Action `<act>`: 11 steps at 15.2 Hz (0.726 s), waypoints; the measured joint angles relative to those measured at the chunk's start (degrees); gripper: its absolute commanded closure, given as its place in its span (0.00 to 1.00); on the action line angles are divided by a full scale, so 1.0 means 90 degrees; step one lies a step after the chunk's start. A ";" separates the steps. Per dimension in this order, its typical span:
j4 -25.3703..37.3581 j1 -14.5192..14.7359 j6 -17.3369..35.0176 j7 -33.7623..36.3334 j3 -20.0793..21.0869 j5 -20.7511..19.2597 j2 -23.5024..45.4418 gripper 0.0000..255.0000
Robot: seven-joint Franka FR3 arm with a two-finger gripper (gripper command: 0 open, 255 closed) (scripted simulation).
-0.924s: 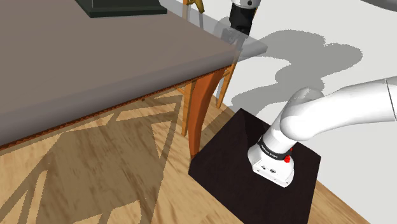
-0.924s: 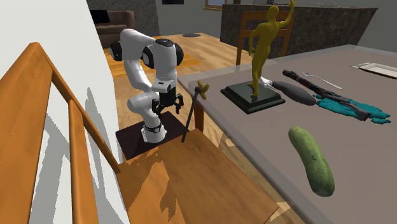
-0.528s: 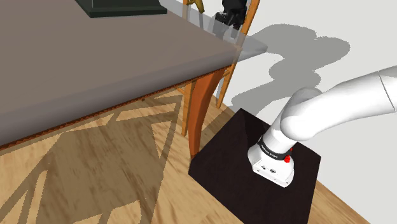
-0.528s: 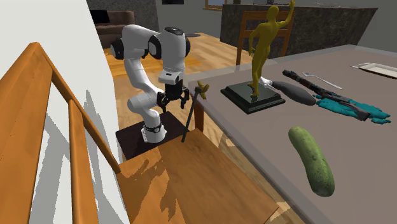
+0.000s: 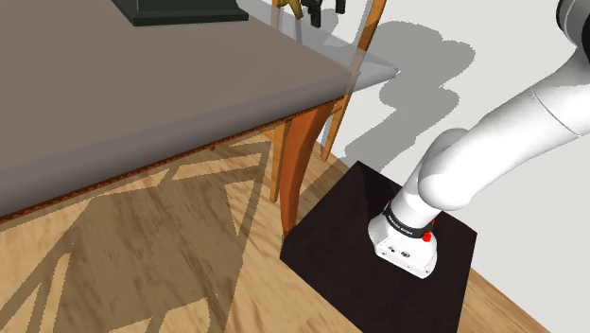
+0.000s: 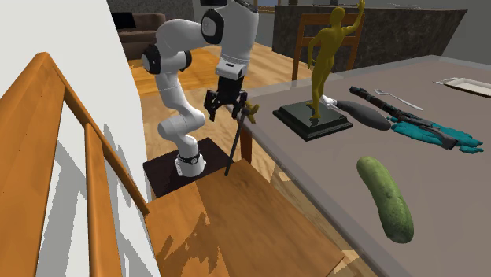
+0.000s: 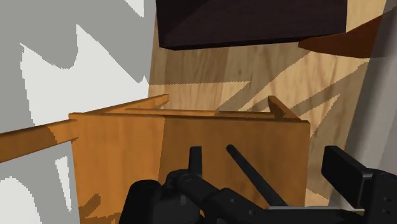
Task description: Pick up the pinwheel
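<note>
When set against half a second ago, arm (image 6: 181, 35): lifted higher, upper links swung over toward the counter (image 6: 330, 189) corner; in the shoulder view, white forearm steeper than before, running off the right edge.
Claw (image 6: 223, 105) shift: up from low beside the arm's base to the height of the pinwheel (image 6: 251, 108) head, and closer to it.
Claw opening: released, fingers spread wide and pointing down, grasping nothing.
Claw contact: just beside the pinwheel's head, on the second exterior view's left; in the wrist view, dark stick seen between the two fingers, contact not clear.
Pinwheel: yellowish head at the counter's corner, dark stick slanting down to the wooden chair's seat; head also at the shoulder view's top edge.
Arm pose: base upright on the stand, lower links rising and leaning away from the counter, bent over at the top, last links dropping straight down to the claw.
</note>
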 measured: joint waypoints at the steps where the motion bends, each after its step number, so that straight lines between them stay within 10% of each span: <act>1: 0.0411 0.0029 -0.0135 0.0005 0.0036 0.0027 0.0266 0.00; 7: 0.3184 0.0290 -0.1243 0.0266 0.0532 -0.0196 0.1917 0.00; 11: 0.2932 0.0301 -0.1038 0.0329 0.0544 -0.0176 0.1898 0.00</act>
